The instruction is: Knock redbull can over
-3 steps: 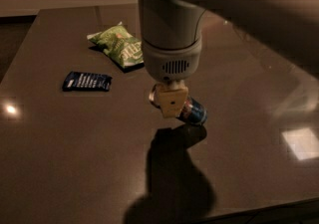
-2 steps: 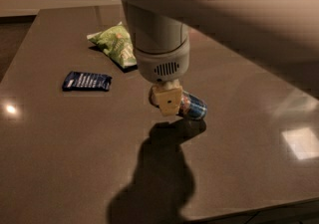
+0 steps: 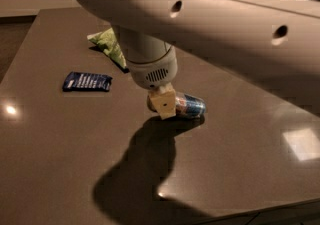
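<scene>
Arching overhead, wrist (image 3: 149, 61) pointing down, gripper (image 3: 163, 103) at the sideways redbull can (image 3: 192, 105) (grip: cannot tell)

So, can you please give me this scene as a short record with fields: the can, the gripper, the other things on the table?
redbull can: lies on its side on the table
gripper: low over the table, at the can's left end as seen in the picture; contact cannot be told
blue packet: flat on the table, left of the gripper, apart from it
green chip bag: farther back, partly hidden behind the arm
task state: the can looks already knocked over
</scene>
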`<move>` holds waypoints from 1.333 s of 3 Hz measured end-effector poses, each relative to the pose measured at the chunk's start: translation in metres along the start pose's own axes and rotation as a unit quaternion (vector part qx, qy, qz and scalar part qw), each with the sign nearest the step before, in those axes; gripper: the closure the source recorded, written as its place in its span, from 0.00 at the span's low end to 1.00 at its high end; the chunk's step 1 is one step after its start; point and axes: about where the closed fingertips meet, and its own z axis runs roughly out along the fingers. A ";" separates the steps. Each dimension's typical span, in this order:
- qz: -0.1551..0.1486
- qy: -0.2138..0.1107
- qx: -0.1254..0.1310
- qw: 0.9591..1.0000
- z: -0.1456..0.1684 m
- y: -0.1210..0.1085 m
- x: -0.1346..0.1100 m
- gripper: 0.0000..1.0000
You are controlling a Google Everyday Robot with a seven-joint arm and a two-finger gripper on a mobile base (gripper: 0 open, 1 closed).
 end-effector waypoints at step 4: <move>-0.013 -0.034 0.004 0.999 0.011 0.000 -0.016 0.00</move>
